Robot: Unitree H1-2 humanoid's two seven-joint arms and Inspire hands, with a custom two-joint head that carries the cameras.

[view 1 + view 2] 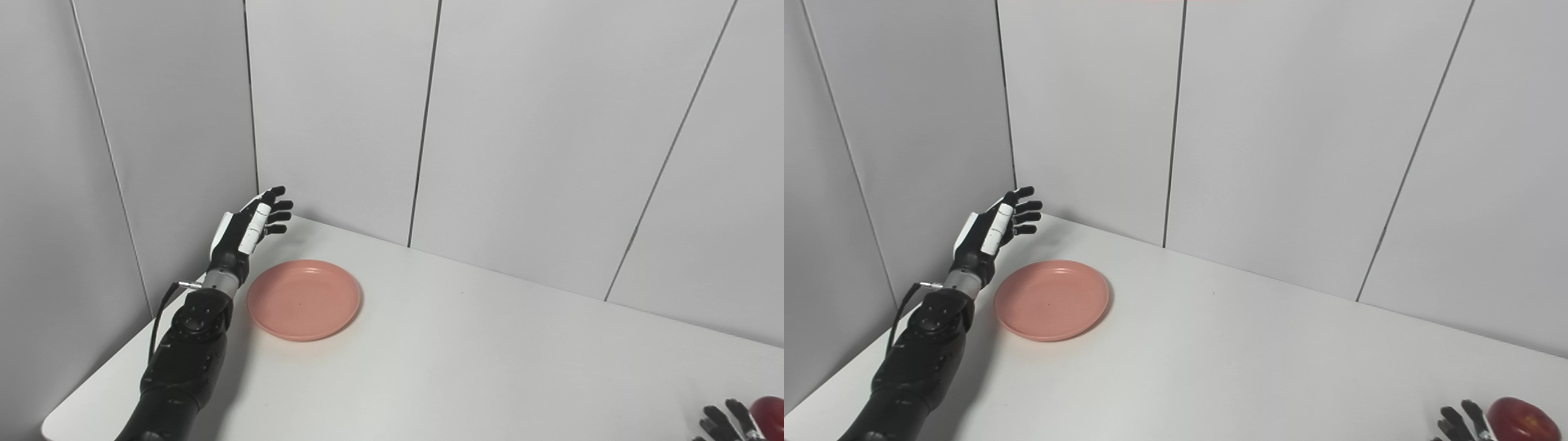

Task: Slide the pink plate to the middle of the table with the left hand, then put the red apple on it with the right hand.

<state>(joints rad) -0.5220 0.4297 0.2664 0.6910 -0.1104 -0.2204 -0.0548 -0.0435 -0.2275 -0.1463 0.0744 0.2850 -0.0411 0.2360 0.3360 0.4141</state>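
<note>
The pink plate (304,298) lies flat on the white table (465,361), towards the far left corner. My left hand (254,225) is open and raised above the table, just behind and to the left of the plate, not touching it. The red apple (1522,420) sits at the table's near right corner, partly cut off in the left eye view (770,413). My right hand (1461,424) shows only its fingertips at the bottom edge, spread apart just left of the apple, with nothing in them.
Grey wall panels (490,122) stand close behind and to the left of the table. A thin cable (160,309) hangs from my left forearm.
</note>
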